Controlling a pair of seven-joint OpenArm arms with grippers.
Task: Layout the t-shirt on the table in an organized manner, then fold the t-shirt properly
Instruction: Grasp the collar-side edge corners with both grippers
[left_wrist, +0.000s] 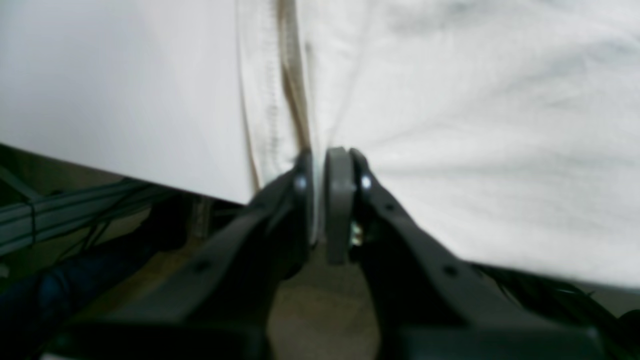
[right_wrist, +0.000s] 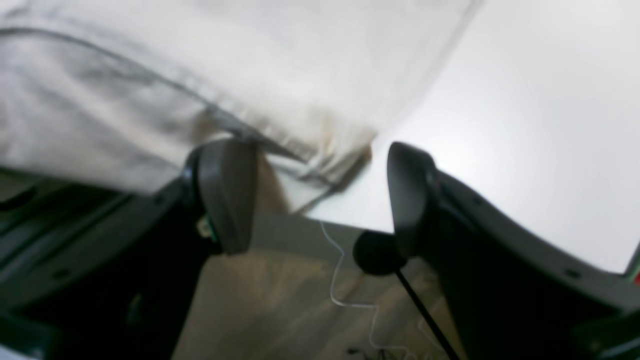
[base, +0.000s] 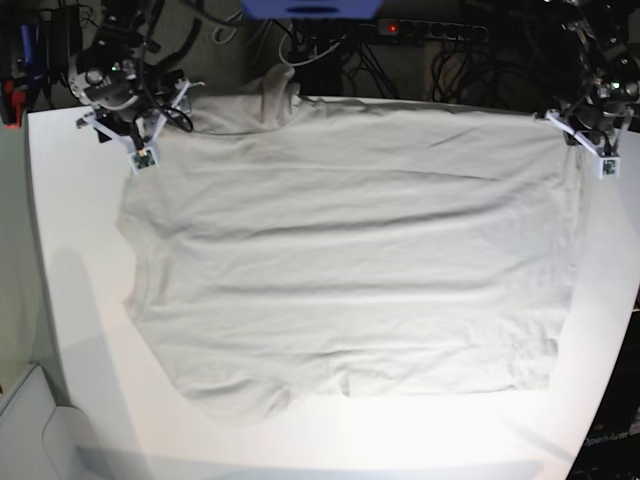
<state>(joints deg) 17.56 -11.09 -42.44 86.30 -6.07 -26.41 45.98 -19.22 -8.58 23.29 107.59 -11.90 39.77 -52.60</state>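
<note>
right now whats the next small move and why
Probably close the right gripper on the t-shirt edge. Its jaws stand open around the hem corner at the table edge, while the left gripper already pinches its corner.

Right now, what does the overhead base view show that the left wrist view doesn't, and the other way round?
Only the base view shows the whole t-shirt spread flat, both arms at its far corners, and the right gripper. Only the left wrist view shows, up close, the left gripper with its jaws pinched shut on the shirt's hemmed edge, and cables below the table. Both show the shirt's pale fabric on the white table.
</note>
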